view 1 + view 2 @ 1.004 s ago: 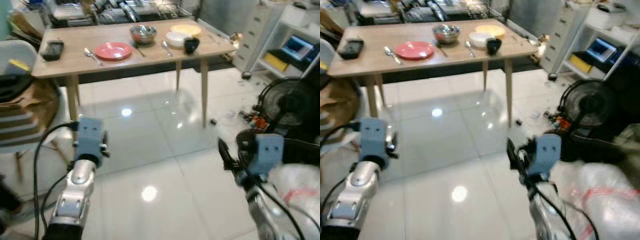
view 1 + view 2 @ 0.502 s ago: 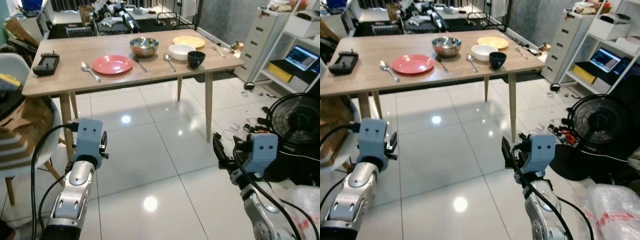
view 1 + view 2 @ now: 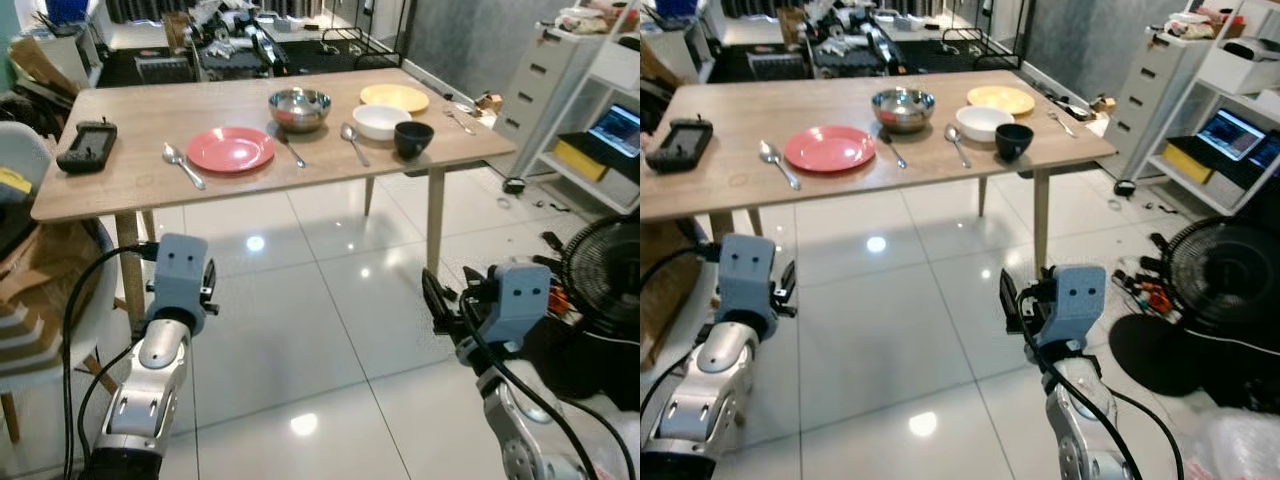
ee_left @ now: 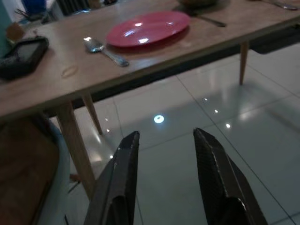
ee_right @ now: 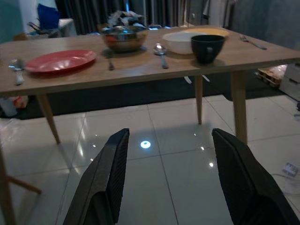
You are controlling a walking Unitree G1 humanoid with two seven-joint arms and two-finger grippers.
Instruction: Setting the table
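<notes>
While both end effectors, left [image 4: 166, 187] and right [image 5: 173, 183], hang spread and empty, red plate [image 3: 231, 149], spoons and bowls sit grouped on the tabletop [image 3: 130, 190] well ahead; setting looks barely started.

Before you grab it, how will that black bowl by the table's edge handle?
The black bowl looks glossy, so probably slick for two thin fingers. Its rounded sides on a narrow base suggest it may tip if pushed. Likely ceramic, so breakable; it sits near the table edge.
</notes>
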